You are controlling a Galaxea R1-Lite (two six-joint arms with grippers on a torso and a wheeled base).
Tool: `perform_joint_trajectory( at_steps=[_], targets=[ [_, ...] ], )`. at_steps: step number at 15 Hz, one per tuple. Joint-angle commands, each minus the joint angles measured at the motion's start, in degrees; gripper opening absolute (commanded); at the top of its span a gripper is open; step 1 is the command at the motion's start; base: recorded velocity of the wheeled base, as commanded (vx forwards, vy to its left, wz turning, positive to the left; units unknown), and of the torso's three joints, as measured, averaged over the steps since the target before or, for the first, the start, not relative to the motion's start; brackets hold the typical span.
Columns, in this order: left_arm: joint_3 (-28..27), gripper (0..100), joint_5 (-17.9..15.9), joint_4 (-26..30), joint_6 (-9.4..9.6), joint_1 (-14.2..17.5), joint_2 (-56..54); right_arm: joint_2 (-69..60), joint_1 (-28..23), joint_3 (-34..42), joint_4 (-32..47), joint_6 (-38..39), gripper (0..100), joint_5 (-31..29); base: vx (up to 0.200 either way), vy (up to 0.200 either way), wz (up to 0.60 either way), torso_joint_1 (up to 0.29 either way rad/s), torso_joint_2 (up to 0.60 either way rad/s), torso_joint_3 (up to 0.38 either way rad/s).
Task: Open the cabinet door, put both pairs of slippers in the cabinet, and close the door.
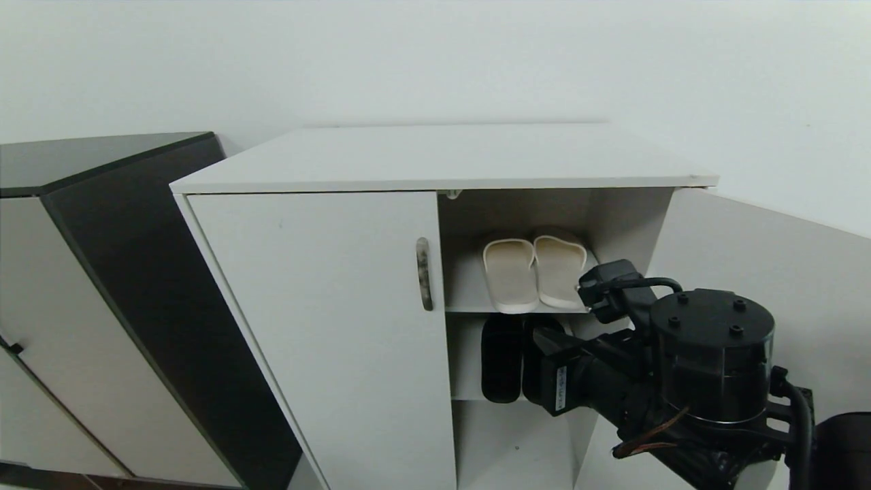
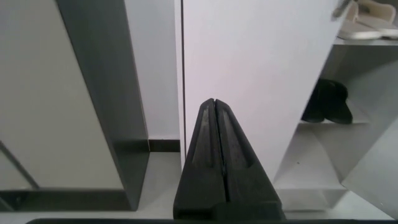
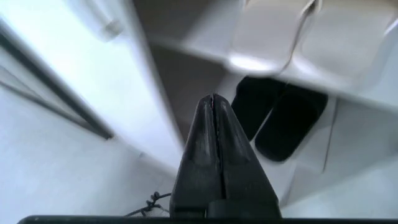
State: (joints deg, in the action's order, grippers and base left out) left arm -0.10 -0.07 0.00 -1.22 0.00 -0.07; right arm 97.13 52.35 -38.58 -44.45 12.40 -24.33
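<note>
A: Head view: white slippers (image 1: 534, 272) on upper shelf (image 1: 468, 296), black slippers (image 1: 502, 357) on lower shelf (image 1: 466, 389). Both pairs are inside the cabinet (image 1: 442, 160). Right door (image 1: 762, 265) stands open; probably only the closing is left.

B: Fingers?

A: Right gripper (image 3: 214, 102) pressed together, empty, aimed at the black pair, not touching. Left gripper (image 2: 215, 106) likewise closed on nothing, facing the closed left door (image 2: 249, 74).

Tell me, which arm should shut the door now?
Right, probably. The white slippers and black slippers already sit on shelves, and the open door stands out on the robot's right, next to the right arm. The left claw faces the closed door, farther away.
</note>
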Motion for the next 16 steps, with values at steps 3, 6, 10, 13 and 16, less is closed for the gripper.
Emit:
perform_joint_trajectory(
  at_steps=[3,6,10,13,16],
  targets=[
    [0.0,0,0.0,0.0,-0.01,0.0,0.1,0.1,0.0,0.5,0.0,0.0,0,0.1,-0.2,0.0,0.0,0.004,0.01,0.001],
    [0.0,0,0.0,0.0,-0.1,0.0,0.1,0.2,0.1,1.4,-1.3,0.0,0,0.5,-0.2,0.0,0.0,-0.002,0.0,0.002],
    [0.0,0,0.0,0.0,-0.1,0.0,0.1,1.5,0.0,2.5,-4.2,0.0,0,1.4,-0.2,0.0,0.0,0.0,0.0,0.004],
    [0.0,0,0.0,0.0,-0.19,0.0,0.1,1.7,0.0,3.4,-4.2,0.0,0,1.9,-0.2,0.0,0.0,0.002,0.01,0.002],
    [0.0,0,0.0,0.0,-0.19,0.0,0.1,1.7,-0.3,4.0,-4.2,0.0,0,3.6,-0.2,0.0,0.0,0.001,0.0,0.001]
  ],
)
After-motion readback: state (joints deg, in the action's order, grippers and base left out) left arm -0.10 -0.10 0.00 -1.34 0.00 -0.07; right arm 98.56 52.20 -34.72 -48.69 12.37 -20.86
